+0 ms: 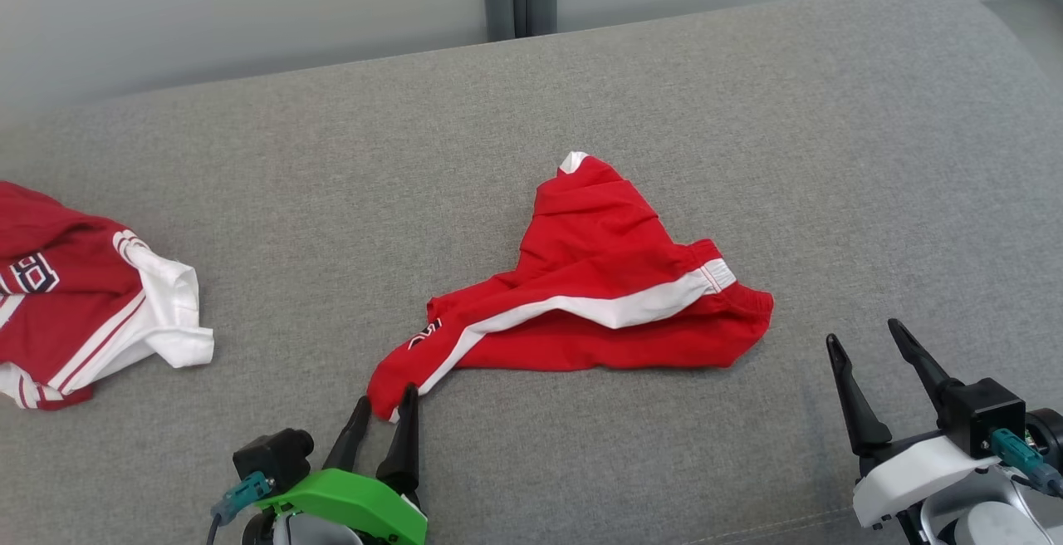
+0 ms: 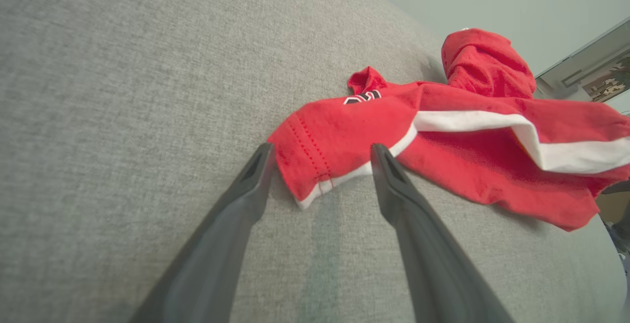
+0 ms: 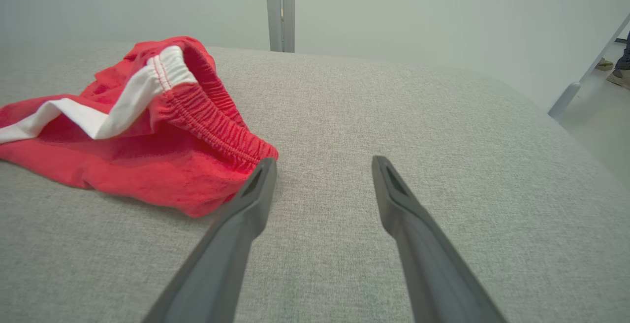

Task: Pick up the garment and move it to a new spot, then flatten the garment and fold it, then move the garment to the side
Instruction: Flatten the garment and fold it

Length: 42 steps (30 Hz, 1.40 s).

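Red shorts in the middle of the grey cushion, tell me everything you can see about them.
The red shorts look like soft knit fabric, with a white side stripe, a gathered elastic waistband at the robot's right end and a stitched leg hem near a small black-and-white print. They lie crumpled and partly folded over on the grey cushion. The open left gripper straddles the hem corner; the open right gripper sits just beside the waistband.

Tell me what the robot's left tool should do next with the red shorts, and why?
Probably close the left tool on the leg hem of the red shorts. Its fingers stand open on either side of that corner, which rests on the grey cushion, so a pinch there should grip the cloth for lifting.
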### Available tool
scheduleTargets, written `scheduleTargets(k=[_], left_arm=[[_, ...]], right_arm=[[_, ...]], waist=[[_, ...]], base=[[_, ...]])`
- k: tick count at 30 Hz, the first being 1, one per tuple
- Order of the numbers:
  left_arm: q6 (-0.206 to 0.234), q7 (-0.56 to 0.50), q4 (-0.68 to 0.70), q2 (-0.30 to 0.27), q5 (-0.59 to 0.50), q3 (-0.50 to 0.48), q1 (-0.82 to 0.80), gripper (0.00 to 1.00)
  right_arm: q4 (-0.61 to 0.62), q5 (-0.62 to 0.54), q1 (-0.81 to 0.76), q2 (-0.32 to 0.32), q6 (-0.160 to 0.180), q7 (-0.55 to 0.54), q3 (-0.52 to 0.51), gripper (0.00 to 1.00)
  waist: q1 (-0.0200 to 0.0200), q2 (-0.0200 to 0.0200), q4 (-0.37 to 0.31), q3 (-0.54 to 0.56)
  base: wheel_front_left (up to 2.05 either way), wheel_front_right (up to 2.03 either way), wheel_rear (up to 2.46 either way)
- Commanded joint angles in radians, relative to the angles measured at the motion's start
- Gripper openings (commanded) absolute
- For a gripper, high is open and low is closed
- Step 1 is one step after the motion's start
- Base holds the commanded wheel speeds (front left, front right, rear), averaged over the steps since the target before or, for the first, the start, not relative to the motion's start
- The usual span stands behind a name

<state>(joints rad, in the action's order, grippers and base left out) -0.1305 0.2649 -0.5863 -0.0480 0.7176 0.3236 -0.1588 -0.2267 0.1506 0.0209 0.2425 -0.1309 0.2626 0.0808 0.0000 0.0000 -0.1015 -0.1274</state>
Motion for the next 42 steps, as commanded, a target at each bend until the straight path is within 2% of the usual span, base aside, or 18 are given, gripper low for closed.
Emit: scheduleTargets(k=[1,9,21,22,23,24,25,36,42], left_arm=[[0.0,0.0,-0.014,-0.005,0.003,-0.009,-0.018,1.0],[0.0,-0.001,-0.035,-0.005,-0.012,-0.043,-0.026,1.0],[0.0,-0.001,-0.006,-0.004,0.041,0.028,-0.043,1.0],[0.0,-0.001,-0.001,-0.004,0.045,0.031,-0.043,0.82],[0.0,-0.001,0.008,-0.004,0.052,0.037,-0.044,0.44],[0.0,-0.001,0.018,-0.007,0.053,0.045,-0.047,0.15],[0.0,-0.001,0.023,-0.011,0.059,0.053,-0.048,0.0],[0.0,-0.001,0.25,-0.019,-0.022,-0.022,-0.02,0.0],[0.0,-0.001,0.332,-0.046,-0.048,0.01,-0.029,0.0]], right_arm=[[0.008,0.0,0.005,-0.001,0.0,0.003,-0.007,1.0],[0.02,-0.007,0.014,-0.021,0.0,0.003,-0.019,1.0],[0.02,0.005,0.042,-0.019,0.0,0.003,-0.001,1.0],[0.021,0.006,0.042,-0.02,0.0,0.003,0.0,1.0],[0.022,0.006,0.042,-0.021,0.0,0.003,0.0,1.0],[0.022,0.006,0.042,-0.022,0.0,0.003,0.0,1.0],[0.022,0.007,0.042,-0.022,0.0,0.003,-0.001,1.0],[0.013,0.016,0.033,-0.036,0.0,0.003,-0.02,1.0],[0.037,0.066,0.045,-0.068,0.0,0.003,-0.024,1.0]], waist=[[0.0,0.0,-0.017,-0.014],[0.0,0.0,-0.01,-0.027],[0.0,0.0,-0.004,-0.042],[0.0,0.0,-0.005,-0.043],[0.0,0.0,-0.005,-0.045],[0.0,0.0,-0.006,-0.046],[0.0,0.0,-0.007,-0.048],[0.0,0.0,0.015,-0.045],[0.0,0.0,0.063,-0.024]], base=[[0.0,0.0,0.0],[0.0,0.0,0.0],[0.0,0.0,0.0],[0.0,0.0,0.0],[0.0,0.0,0.0],[0.0,0.0,0.0],[0.0,0.0,0.0],[0.0,0.0,0.0],[0.0,0.0,0.0]])
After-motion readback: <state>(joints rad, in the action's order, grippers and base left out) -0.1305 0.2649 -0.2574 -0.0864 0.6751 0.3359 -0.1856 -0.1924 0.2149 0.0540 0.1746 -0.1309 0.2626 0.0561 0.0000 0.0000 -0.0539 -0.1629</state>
